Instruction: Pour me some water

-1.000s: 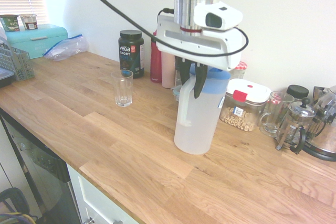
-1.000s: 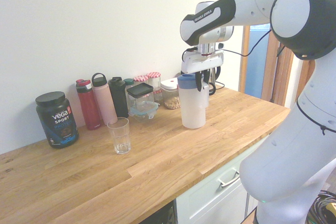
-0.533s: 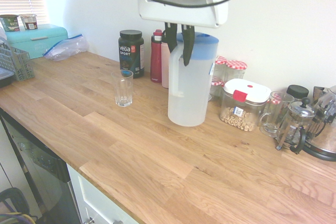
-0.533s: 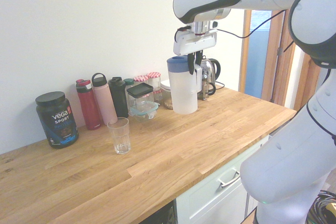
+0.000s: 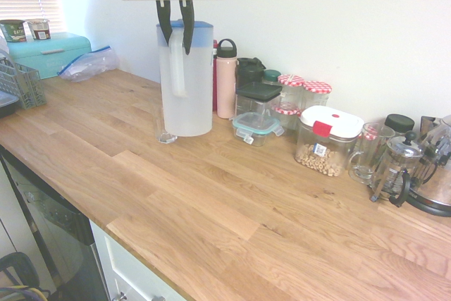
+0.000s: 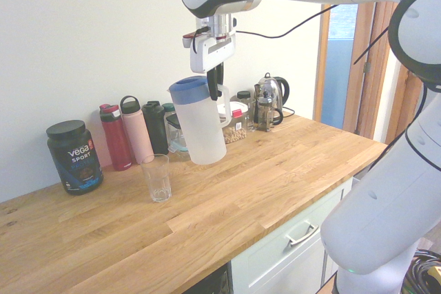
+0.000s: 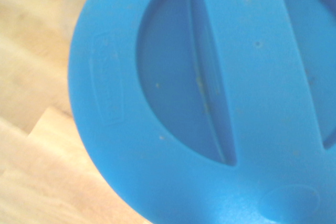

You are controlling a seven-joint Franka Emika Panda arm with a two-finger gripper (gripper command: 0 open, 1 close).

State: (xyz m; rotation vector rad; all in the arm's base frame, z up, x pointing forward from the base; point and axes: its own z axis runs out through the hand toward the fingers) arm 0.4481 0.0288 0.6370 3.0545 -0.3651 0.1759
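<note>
While the gripper point(image 6: 216, 94) clenches the handle point(image 6: 225, 105), the tilted pitcher point(image 6: 200, 125) hangs beneath it, the glass point(image 6: 158, 178) standing lower, beyond the pitcher.

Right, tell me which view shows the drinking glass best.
The second exterior view: the glass stands there in full, rim to base, beside the pitcher with nothing in front of it. In the first exterior view the pitcher hides much of it, leaving its base and a strip of its side. The wrist view has at most a faint, blurred outline past the blue lid.
</note>
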